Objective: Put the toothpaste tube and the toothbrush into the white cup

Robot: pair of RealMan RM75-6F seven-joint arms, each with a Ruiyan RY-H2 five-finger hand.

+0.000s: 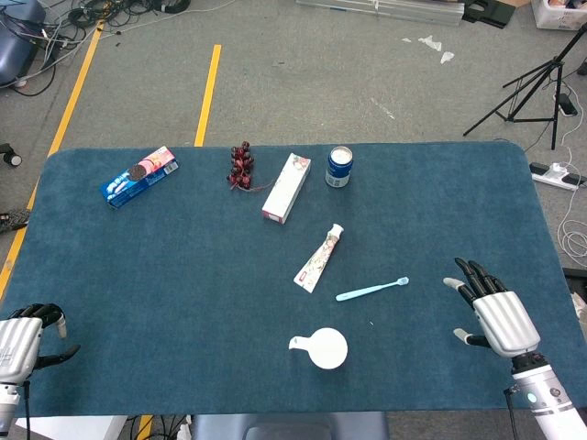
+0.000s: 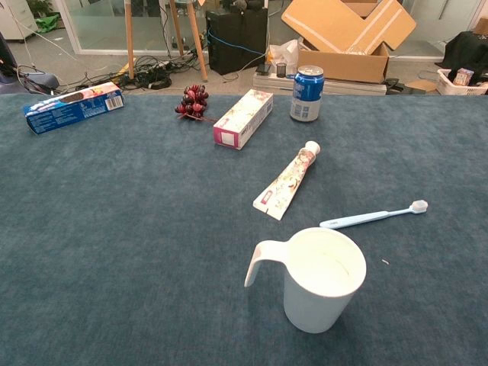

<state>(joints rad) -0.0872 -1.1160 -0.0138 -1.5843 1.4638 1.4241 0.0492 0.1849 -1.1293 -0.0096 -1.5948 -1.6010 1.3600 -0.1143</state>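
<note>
Surface: we find a blue-carpeted table (image 1: pixel 183 302).
White cup (image 2: pixel 320 279): upright, near front edge, handle to the left.
Toothpaste tube (image 2: pixel 287 181): lying flat behind the cup.
Toothbrush (image 2: pixel 374 217): flat, just right of the tube.
Left hand (image 1: pixel 26 336): fingers curled, holding nothing.
Right hand (image 1: pixel 491 307): fingers spread, empty.

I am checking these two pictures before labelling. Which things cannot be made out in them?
- Left hand: cut by the head view's left edge; absent from the chest view.
- Right hand: head view only.
- White cup base: hidden by its own wall.
- Toothpaste tube lettering: too small.
</note>
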